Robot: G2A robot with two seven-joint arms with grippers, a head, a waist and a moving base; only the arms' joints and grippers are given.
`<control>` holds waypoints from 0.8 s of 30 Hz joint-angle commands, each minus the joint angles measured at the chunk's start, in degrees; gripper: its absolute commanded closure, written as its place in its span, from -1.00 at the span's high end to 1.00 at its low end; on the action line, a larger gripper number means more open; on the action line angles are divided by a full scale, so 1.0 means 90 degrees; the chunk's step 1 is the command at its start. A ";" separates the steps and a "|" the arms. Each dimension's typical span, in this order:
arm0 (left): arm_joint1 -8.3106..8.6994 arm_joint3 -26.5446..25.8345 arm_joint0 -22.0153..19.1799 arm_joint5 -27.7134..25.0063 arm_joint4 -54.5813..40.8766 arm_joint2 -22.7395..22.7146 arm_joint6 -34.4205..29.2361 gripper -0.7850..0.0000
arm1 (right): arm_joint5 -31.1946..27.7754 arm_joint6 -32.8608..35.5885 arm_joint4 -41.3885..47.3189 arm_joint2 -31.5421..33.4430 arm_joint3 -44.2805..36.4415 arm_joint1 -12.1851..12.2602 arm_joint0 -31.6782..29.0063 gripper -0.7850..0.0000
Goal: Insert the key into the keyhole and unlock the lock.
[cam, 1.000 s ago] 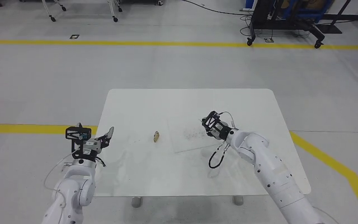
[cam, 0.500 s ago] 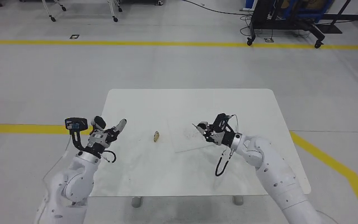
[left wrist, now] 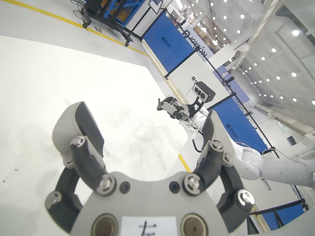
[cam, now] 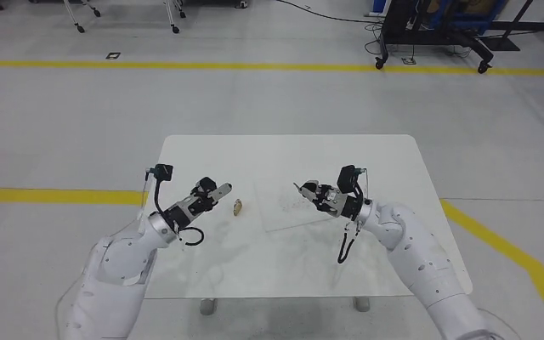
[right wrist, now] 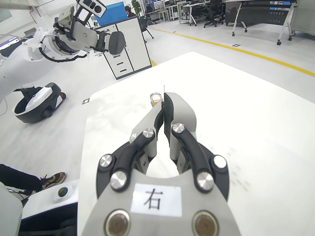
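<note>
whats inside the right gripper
A thin metal tip, apparently the key, pokes out past the shut right gripper; the pads cover the rest of it. The padlock lies just beyond.

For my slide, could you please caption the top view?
Open left gripper near the padlock; right gripper shut on the key.

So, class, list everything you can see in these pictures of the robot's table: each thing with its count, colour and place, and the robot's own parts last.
table: one, white, on a pale floor.
padlock: one, brass with a silver shackle, lying on the table's left half.
key: one, silver, thin tip showing past the shut pads of the right gripper.
floor lines: two, yellow, one beyond the table, one passing its sides.
left gripper: one, grey with black pads, open, above the table close to the padlock.
right gripper: one, grey with black pads, over the table's middle, pointing at the padlock.
</note>
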 commanded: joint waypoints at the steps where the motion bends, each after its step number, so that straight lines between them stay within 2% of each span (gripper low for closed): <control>1: -0.0028 0.0263 -0.0015 -0.0169 -0.0899 0.0140 -0.0022 1.00 | -0.0083 -0.0012 0.0242 -0.0103 -0.0019 -0.0023 -0.0079 -1.00; 4: -0.0064 0.0907 -0.0339 -0.0096 -0.2257 0.0476 -0.0856 1.00 | -0.0438 0.0255 0.1288 -0.0471 0.0308 -0.0113 0.0030 -1.00; 6: -0.0064 0.1228 -0.0659 -0.0179 -0.2519 0.0615 -0.1423 1.00 | -0.0438 0.0479 0.2502 -0.0916 0.0445 -0.0192 0.0142 -1.00; 10: -0.0090 0.1602 -0.1077 -0.0405 -0.2874 0.0857 -0.1943 1.00 | -0.0438 0.2110 0.5114 -0.1835 0.0767 -0.0249 0.0541 -1.00; 12: -0.0091 0.1705 -0.1170 -0.0511 -0.2774 0.0946 -0.2062 0.60 | -0.0438 0.2992 0.6314 -0.2109 0.0925 -0.0257 0.0728 -1.00; 13: -0.0088 0.1736 -0.1191 -0.0574 -0.2675 0.0970 -0.2085 0.51 | -0.0438 0.3366 0.6779 -0.2166 0.1013 -0.0254 0.0823 -1.00; 14: -0.0085 0.1748 -0.1196 -0.0632 -0.2598 0.0996 -0.2093 0.51 | -0.0438 0.3702 0.7184 -0.2217 0.1074 -0.0254 0.0888 -1.00; 17: -0.0066 0.1717 -0.1196 -0.0788 -0.2265 0.1014 -0.2057 0.44 | -0.0438 0.4482 0.8074 -0.2266 0.1218 -0.0262 0.1010 -1.00; 20: -0.0047 0.1630 -0.1146 -0.0947 -0.1976 0.1013 -0.1945 0.50 | -0.0438 0.5086 0.8677 -0.2246 0.1339 -0.0279 0.1061 -1.00; 22: -0.0040 0.1567 -0.1097 -0.1040 -0.1997 0.1028 -0.1930 0.59 | -0.0438 0.5154 0.8833 -0.2369 0.1383 -0.0296 0.1079 -1.00; 24: -0.0033 0.1510 -0.1065 -0.1120 -0.2035 0.1058 -0.1969 0.60 | -0.0426 0.5167 0.8929 -0.2589 0.1427 -0.0309 0.1134 -1.00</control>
